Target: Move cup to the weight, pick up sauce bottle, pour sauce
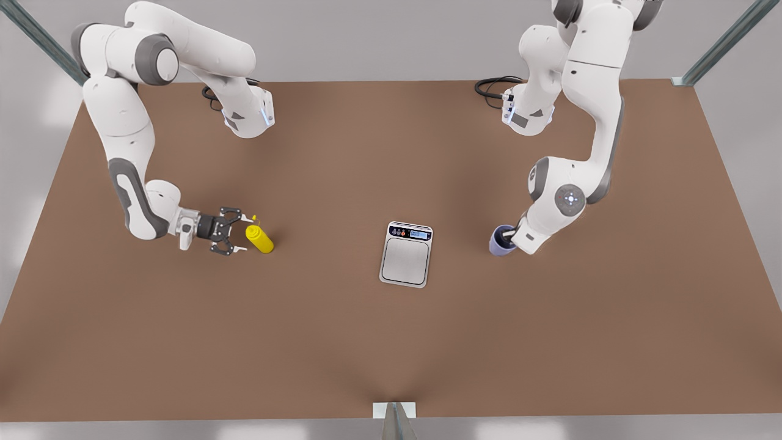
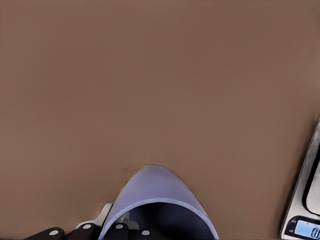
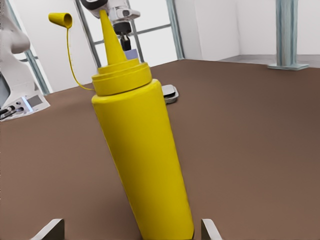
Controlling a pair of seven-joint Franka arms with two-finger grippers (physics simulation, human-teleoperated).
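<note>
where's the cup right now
The cup is held above the table toward the front view's right, apart from the scale, by the left end effector.

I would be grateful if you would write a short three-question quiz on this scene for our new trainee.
1. True or false: the cup stands on the scale.
2. Which tool is at the yellow bottle? A: the left tool. B: the right tool.
3. Fill the gap: the bottle's nozzle is ___ (capped or uncapped).

Key
1. False: the cup is held above the table, on the front view's right of the scale.
2. B: the right tool is open, with the bottle in front of it; the left tool is at the cup.
3. Uncapped: the cap hangs aside on its tether.
</note>
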